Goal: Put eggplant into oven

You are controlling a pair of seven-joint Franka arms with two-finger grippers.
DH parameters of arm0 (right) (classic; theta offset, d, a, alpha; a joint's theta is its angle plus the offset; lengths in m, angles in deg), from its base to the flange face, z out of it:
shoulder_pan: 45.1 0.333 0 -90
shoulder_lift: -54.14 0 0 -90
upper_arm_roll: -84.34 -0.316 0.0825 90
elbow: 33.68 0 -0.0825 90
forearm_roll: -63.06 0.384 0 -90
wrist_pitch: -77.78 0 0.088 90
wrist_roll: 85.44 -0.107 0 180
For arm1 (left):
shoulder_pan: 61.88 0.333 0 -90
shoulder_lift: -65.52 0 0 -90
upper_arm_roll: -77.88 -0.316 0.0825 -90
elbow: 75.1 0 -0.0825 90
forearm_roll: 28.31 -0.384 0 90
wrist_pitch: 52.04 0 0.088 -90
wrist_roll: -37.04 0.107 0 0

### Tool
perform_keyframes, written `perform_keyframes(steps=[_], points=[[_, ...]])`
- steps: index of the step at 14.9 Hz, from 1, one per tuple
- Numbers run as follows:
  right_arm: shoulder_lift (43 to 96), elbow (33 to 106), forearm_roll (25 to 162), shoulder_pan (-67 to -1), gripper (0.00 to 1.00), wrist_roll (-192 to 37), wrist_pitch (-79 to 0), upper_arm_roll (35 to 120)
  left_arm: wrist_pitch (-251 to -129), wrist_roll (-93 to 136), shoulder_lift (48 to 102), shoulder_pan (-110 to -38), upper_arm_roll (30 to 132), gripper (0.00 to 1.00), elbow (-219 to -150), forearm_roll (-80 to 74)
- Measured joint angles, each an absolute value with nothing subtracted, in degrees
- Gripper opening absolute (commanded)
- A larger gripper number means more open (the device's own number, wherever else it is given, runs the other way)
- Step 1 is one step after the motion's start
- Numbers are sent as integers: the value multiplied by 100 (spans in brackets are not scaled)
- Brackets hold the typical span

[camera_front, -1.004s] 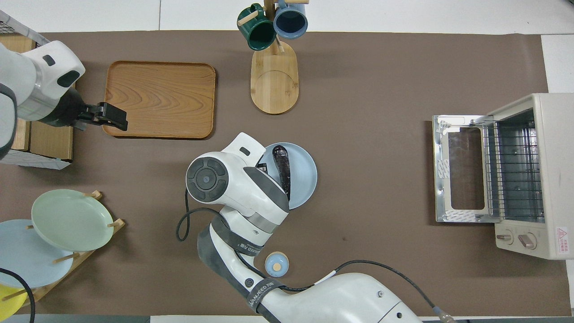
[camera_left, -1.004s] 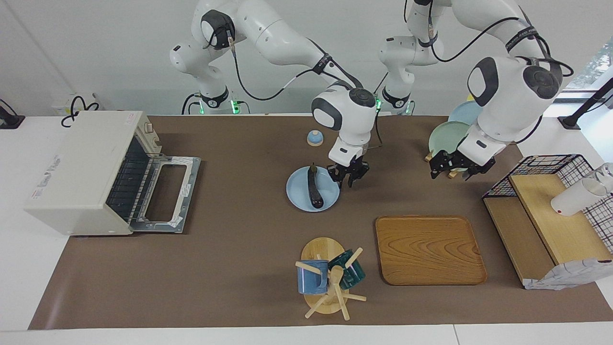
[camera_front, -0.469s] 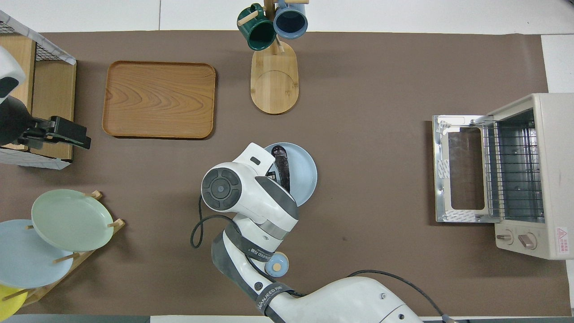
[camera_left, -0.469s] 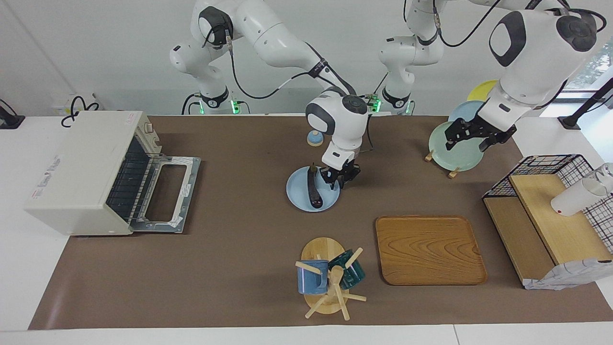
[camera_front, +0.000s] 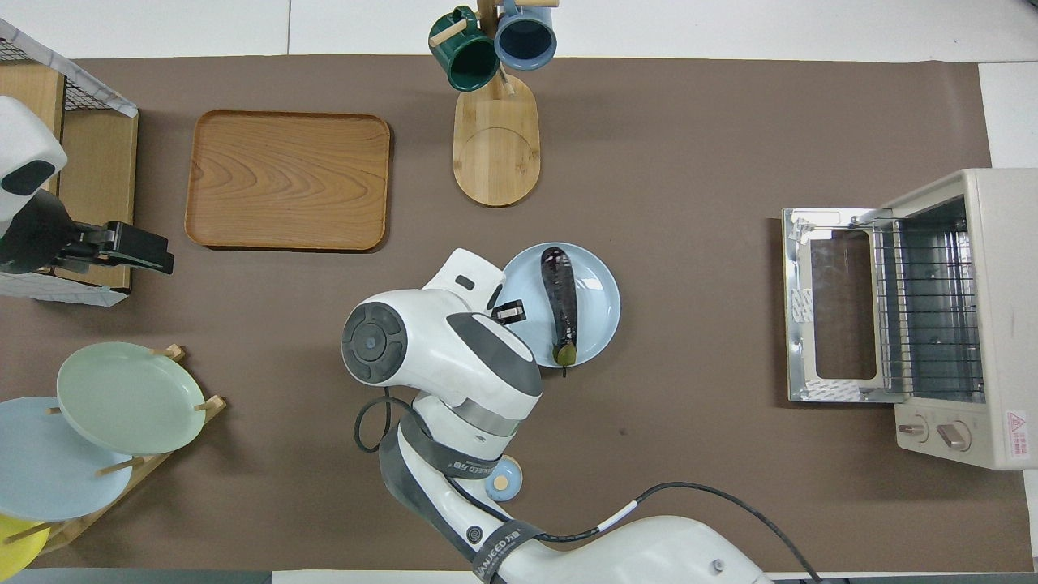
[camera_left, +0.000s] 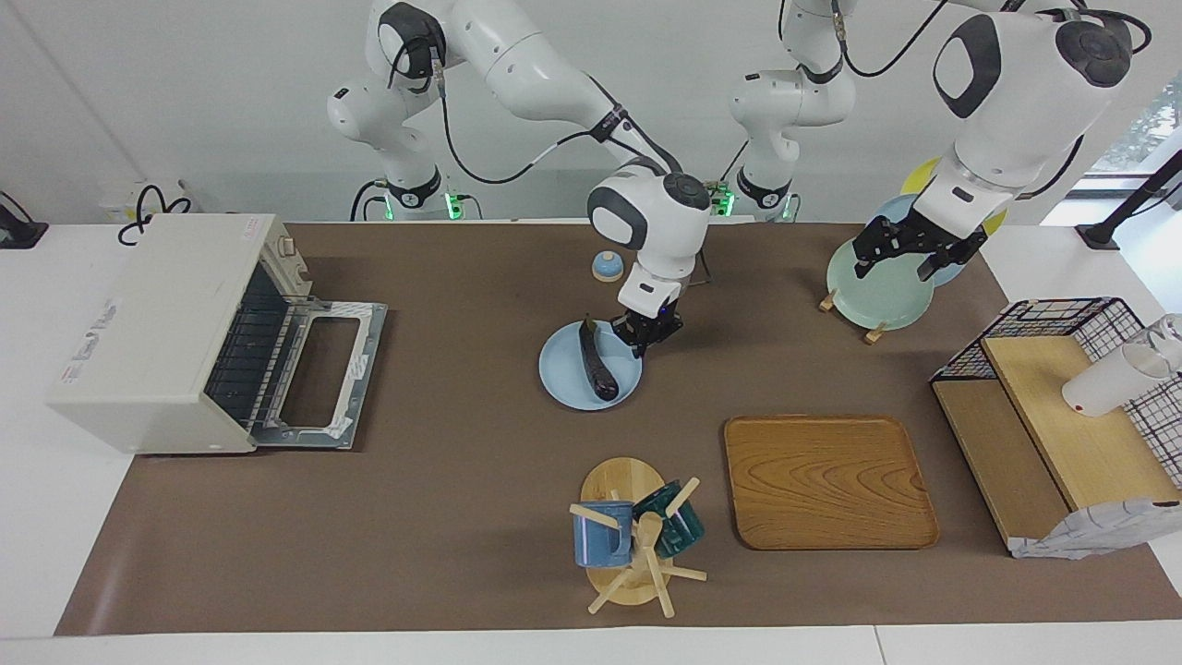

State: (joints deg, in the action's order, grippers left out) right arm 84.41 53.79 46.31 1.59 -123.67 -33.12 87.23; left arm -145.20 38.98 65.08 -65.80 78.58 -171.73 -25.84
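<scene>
The right gripper (camera_left: 645, 340) has its fingertips pressed together on nothing, down at the rim of the blue plate (camera_left: 559, 383) on the side toward the left arm's end of the table; the eggplant (camera_left: 597, 362) lies just beside it, untouched, across the middle of the plate with its green stem toward the robots. Compared with a second ago the jaws have snapped closed and the plate has slid toward the oven (camera_left: 171, 328), carrying the eggplant with it, so the closure looks like a miss that nudged the dish rather than a grasp. In the overhead view the gripper sits at about 9 o'clock of the plate, and the oven stands well apart at 3 o'clock, its door (camera_left: 325, 374) dropped open and the wire rack showing. My reading is that the pick has to be retried: reopen, shift over the eggplant's middle, then close. The left gripper (camera_left: 903, 257), fingers spread and empty, hangs by the edge of the wooden shelf and waits.
</scene>
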Motion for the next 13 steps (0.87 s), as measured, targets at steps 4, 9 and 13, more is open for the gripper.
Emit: perform_keyframes(steps=[4, 9, 13], points=[[7779, 5574, 4594, -986, 0, -11311, -2881, 8795, -14328, 3907, 6429, -6584, 7875, 100, -16917, -2701], [6617, 7062, 4594, -2380, 0, -10161, -2976, 8798, -14276, 3909, 6416, -6587, 7884, 100, -16815, -2713], [5965, 7899, 4594, -2845, 0, -9780, -3027, 8792, -14257, 3909, 6416, -6580, 7883, 100, -16815, -2715]])
